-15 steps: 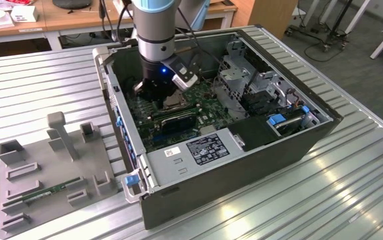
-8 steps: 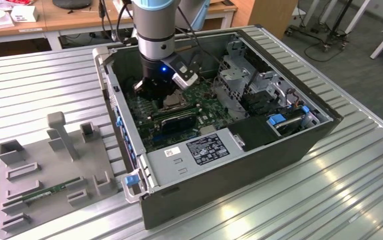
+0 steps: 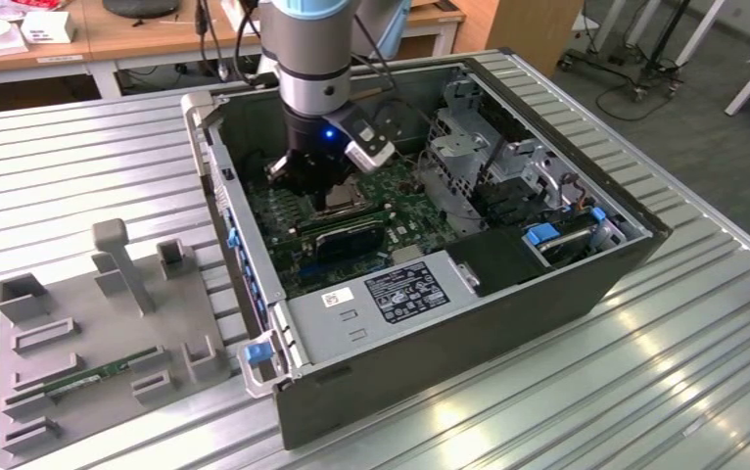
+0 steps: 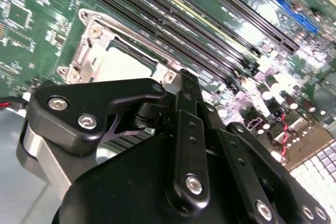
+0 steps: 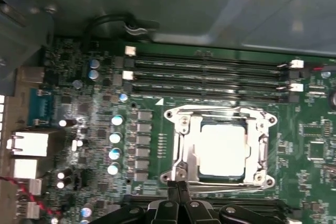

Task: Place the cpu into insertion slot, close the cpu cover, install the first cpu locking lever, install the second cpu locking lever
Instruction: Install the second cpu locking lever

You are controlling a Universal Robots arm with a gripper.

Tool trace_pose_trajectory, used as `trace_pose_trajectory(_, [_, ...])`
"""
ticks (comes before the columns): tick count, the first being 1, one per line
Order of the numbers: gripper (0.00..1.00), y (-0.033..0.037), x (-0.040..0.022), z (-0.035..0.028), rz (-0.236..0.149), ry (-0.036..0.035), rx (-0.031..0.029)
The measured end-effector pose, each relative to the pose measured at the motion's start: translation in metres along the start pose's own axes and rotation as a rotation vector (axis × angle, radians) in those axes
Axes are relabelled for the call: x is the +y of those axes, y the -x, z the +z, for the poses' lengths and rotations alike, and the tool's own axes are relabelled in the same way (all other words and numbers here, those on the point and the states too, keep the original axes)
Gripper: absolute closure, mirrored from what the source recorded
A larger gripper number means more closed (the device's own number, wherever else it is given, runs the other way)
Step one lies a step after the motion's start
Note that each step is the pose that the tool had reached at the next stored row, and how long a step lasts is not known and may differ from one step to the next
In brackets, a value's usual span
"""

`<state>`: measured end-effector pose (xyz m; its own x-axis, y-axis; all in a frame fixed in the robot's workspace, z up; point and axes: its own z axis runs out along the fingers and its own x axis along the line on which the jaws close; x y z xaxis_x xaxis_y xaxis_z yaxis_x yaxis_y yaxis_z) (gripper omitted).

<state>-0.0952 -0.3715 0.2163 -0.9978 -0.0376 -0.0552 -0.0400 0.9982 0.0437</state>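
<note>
The cpu [image 5: 223,150] lies flat in the insertion slot [image 5: 169,115], its pale metal face up. The silver cpu cover [image 5: 187,148] is down around it, framing the chip. A thin wire locking lever [image 5: 210,110] runs along the socket's side nearest the memory slots. My gripper [image 5: 180,186] hovers just off the opposite side of the socket, fingers pressed together and holding nothing. In the second wrist view the gripper [image 4: 188,80] stands beside the cpu [image 4: 123,61] and cover [image 4: 86,51]. In the exterior view the gripper [image 3: 309,181] reaches down into the case over the socket [image 3: 343,201].
The green board sits inside an open computer case [image 3: 519,294] with walls all around the arm. Long black memory slots [image 5: 210,77] run beside the socket. A grey fixture tray [image 3: 35,411] with a memory stick [image 3: 94,377] lies at the exterior view's left.
</note>
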Motion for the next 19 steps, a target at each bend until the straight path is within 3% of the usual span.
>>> trace_pose_trajectory(11, [0.89,0.0261,-0.0004,0.0014,0.000,0.0000,0.0000])
trace_pose_trajectory(19, [0.89,0.0292,0.0084,0.0020,0.000,0.0015,-0.0001])
